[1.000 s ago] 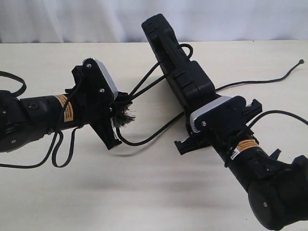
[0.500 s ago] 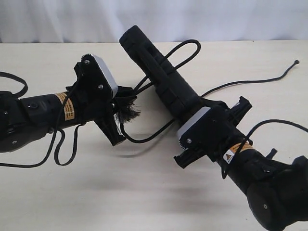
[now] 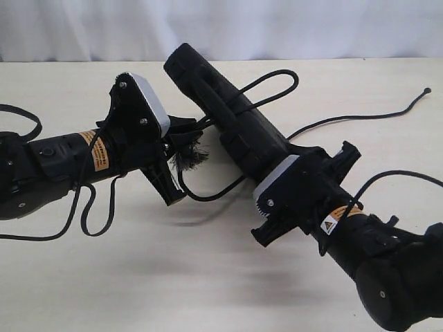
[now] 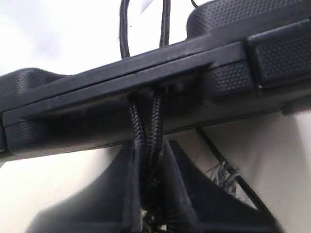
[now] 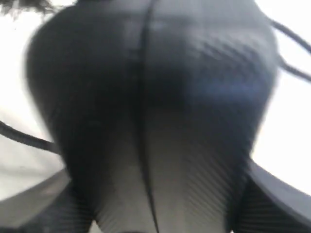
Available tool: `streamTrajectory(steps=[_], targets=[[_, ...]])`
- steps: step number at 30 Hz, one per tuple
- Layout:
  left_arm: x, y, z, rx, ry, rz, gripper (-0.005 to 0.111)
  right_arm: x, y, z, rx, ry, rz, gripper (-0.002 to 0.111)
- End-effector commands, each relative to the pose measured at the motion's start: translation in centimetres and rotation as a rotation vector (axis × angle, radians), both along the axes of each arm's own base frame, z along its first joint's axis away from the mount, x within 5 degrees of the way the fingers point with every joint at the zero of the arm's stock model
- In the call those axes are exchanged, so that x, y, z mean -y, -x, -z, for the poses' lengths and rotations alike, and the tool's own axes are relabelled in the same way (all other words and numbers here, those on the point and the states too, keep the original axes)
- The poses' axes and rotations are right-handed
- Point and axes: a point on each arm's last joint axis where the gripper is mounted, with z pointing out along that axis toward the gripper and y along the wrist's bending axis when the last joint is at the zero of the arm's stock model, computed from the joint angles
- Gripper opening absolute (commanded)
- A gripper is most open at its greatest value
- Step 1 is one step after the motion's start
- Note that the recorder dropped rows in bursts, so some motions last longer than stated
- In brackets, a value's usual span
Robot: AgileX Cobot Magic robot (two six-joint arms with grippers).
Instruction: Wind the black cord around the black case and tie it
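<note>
The black case [image 3: 228, 117] stands on its narrow edge, slanting from the back centre toward the front right. My right gripper [image 3: 280, 166] is opening around its near end; in the right wrist view the case [image 5: 155, 97] fills the space between the fingers of the right gripper [image 5: 155, 208]. The black cord [image 3: 360, 117] loops over the case and trails off to the right. My left gripper [image 3: 181, 137] is shut on two cord strands, the frayed tuft [image 3: 188, 158] just beside it. In the left wrist view the cord [image 4: 146, 131] runs from the left gripper [image 4: 150, 194] up across the case edge [image 4: 97, 97].
The beige table [image 3: 208, 277] runs back to a white curtain [image 3: 83, 28]. Smooth robot cables [image 3: 90, 214] [image 3: 387, 176] hang in loops under the left arm and arch beside the right arm. The cord's free end [image 3: 430, 90] lies at the far right.
The case has swung so its far end sits further left and it lies more slanted. The cord loop has slid over it to the right. The left gripper has shifted slightly toward the case.
</note>
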Motion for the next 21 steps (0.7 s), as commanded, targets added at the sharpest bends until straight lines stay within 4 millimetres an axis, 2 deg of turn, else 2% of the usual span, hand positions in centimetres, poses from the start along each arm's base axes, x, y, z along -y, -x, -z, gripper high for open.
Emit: streamTrajectory(steps=[1, 3, 13, 18, 21], targets=[[0.1, 0.1, 0.0, -0.002, 0.019, -0.001, 0.0, 0.7, 0.9, 0.6, -0.207, -0.091, 0.086, 0.075], [0.1, 0.1, 0.0, -0.002, 0.019, -0.001, 0.0, 0.6, 1.3, -0.1, -0.252, -0.106, 0.067, 0.078], [0.1, 0.1, 0.0, -0.002, 0.019, -0.001, 0.0, 1.1, 4.1, -4.9, -0.384, -0.228, -0.03, 0.077], [0.1, 0.1, 0.0, -0.003, 0.024, -0.007, 0.0, 2.2, 5.9, -9.1, -0.351, -0.432, -0.045, 0.077], [0.1, 0.1, 0.0, -0.003, 0.024, -0.007, 0.0, 3.3, 5.5, -11.3, -0.226, -0.618, 0.048, 0.077]])
